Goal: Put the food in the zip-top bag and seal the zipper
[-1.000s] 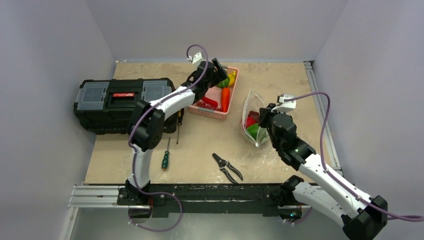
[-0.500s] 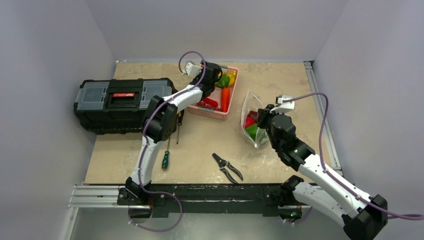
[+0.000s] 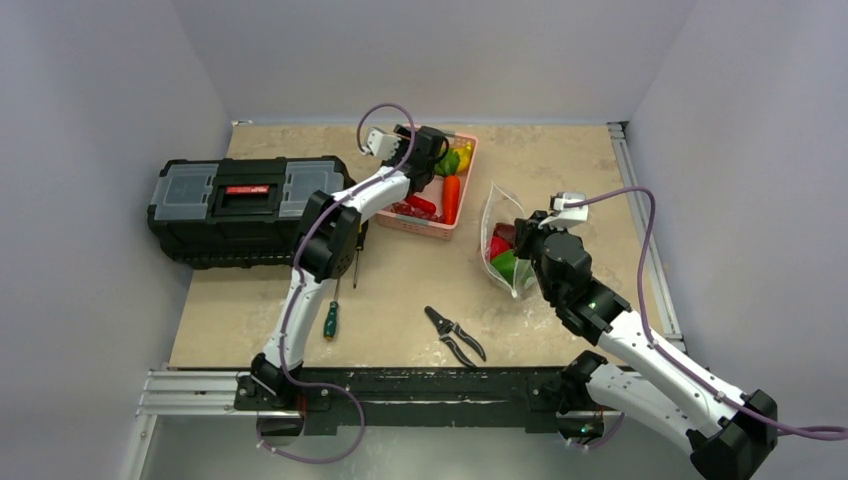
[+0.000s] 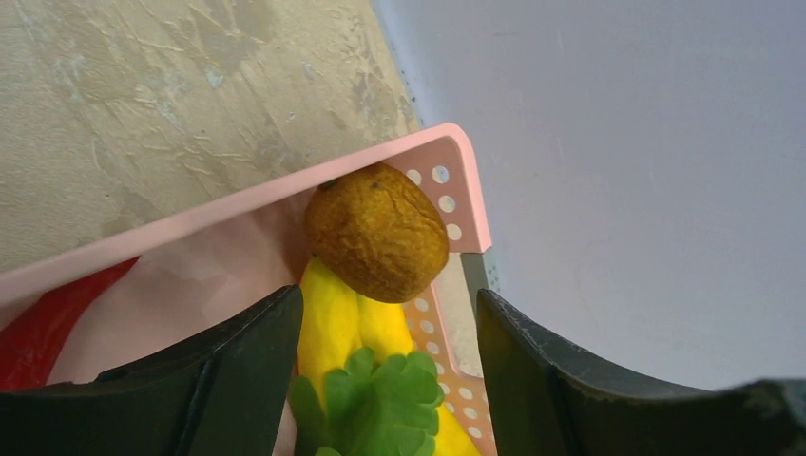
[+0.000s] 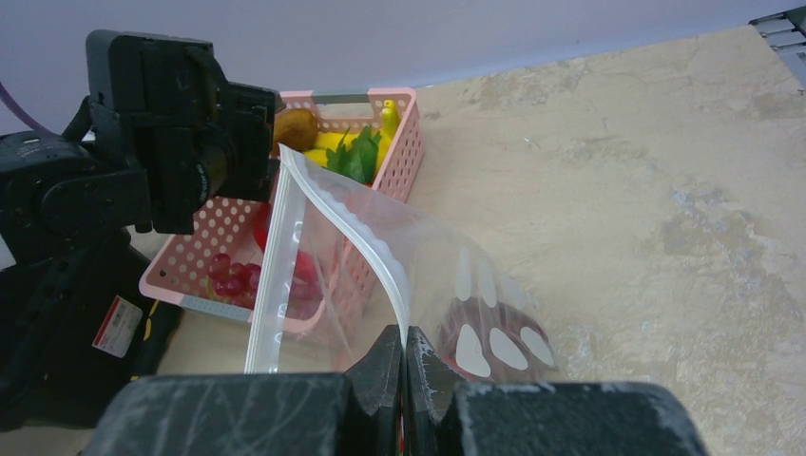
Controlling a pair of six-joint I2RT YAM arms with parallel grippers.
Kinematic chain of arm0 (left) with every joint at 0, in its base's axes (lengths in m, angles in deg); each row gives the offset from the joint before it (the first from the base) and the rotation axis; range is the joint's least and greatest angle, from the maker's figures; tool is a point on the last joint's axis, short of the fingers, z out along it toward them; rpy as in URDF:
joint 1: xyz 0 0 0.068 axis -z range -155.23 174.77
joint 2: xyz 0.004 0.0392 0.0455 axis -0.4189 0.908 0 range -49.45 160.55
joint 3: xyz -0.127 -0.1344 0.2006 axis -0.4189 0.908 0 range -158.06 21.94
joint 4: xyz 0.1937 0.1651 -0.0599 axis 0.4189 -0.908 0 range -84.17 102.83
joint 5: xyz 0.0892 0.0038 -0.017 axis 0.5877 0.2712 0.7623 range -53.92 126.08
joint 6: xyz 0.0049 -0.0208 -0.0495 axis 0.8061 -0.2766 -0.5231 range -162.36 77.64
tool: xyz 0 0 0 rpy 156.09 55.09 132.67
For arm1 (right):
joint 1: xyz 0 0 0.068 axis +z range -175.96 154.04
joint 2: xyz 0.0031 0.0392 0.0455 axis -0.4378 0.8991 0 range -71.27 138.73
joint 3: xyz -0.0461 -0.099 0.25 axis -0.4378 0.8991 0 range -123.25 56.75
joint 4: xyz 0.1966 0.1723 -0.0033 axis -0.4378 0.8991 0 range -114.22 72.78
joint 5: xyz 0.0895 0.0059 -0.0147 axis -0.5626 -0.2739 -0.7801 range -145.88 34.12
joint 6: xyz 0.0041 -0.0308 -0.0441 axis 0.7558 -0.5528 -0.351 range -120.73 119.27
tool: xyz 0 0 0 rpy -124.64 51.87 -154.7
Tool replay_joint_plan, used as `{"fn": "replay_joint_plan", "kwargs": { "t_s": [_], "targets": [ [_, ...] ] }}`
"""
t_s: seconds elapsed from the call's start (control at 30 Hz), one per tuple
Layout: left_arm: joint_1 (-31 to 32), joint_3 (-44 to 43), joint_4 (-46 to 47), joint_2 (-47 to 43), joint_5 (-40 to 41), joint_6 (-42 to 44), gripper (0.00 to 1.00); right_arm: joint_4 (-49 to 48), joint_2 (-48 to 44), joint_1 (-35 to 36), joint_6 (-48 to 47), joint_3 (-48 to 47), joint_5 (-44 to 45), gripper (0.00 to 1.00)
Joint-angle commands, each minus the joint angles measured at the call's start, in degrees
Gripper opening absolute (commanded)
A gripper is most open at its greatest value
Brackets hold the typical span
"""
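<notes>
My left gripper (image 3: 437, 157) is open over the far end of the pink basket (image 3: 467, 186). Between its fingers (image 4: 238, 366) lie a yellow banana (image 4: 328, 318) and a green leafy piece (image 4: 375, 399), with a brown kiwi (image 4: 377, 231) just beyond in the basket corner. My right gripper (image 5: 406, 366) is shut on the zipper (image 5: 375, 252) of the clear zip-top bag (image 3: 503, 235) and holds its mouth up and open. Red and green fruits (image 3: 503, 255) lie inside the bag.
The basket also holds a carrot (image 3: 451, 197) and red pieces (image 3: 418, 206). A black toolbox (image 3: 245, 205) stands at the left. A green-handled screwdriver (image 3: 331, 315) and pliers (image 3: 455, 335) lie on the table near the front.
My left gripper has come down lower at the basket's far end and has turned. My right gripper keeps its hold on the bag rim, almost still.
</notes>
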Motion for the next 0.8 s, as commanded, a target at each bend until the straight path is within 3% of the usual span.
{"fn": "replay_joint_plan", "kwargs": {
  "t_s": [0.0, 0.23, 0.43, 0.53, 0.7, 0.77],
  "targets": [
    [-0.2, -3.8, -2.9, 2.1, 4.3, -1.7, 0.66, -2.5, -0.9, 0.3, -0.9, 0.3, 1.9, 0.0],
    [-1.0, -5.0, 7.3, 5.9, 3.9, 6.3, 0.64, -2.5, -0.6, 0.3, -1.0, 0.2, 2.2, 0.0],
    [-1.6, -7.8, 8.2, 8.7, 2.3, 5.4, 0.6, -2.9, 0.1, 0.3, -1.1, 0.2, 2.2, 0.0],
    [-1.9, -8.6, 8.4, 9.4, 2.1, 6.1, 0.49, -2.9, 0.4, 0.3, -1.2, 0.2, 2.2, 0.0],
    [-2.2, -7.7, 11.7, 8.2, 0.9, 9.2, 0.14, -3.2, 0.8, 0.2, -1.3, 0.2, 2.2, 0.0],
    [-2.3, -5.9, 12.9, 6.5, 0.3, 10.9, 0.1, -3.3, 0.8, 0.3, -1.4, 0.2, 2.2, 0.0]
  ]
}}
